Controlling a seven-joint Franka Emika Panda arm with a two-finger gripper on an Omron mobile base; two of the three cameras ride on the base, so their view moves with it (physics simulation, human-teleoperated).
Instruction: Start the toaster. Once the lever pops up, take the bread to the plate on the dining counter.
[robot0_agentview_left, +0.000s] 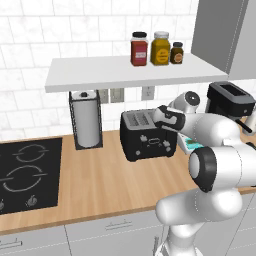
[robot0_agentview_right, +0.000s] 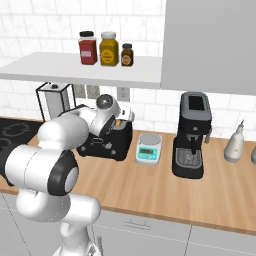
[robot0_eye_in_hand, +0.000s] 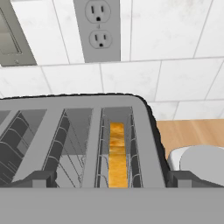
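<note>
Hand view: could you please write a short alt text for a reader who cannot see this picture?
Looking down into the toaster, a golden-brown bread slice stands upright in the rightmost visible slot. The hand's two dark fingertips rise at the bottom, apart on either side. Behind are white wall tiles and an outlet.

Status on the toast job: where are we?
Done: nothing confirmed; lever state can't be read. In hand: claw hovers over the toaster, above the slot with the bread seated inside. Left: lift the bread out and carry it to the plate on the dining counter.
</note>
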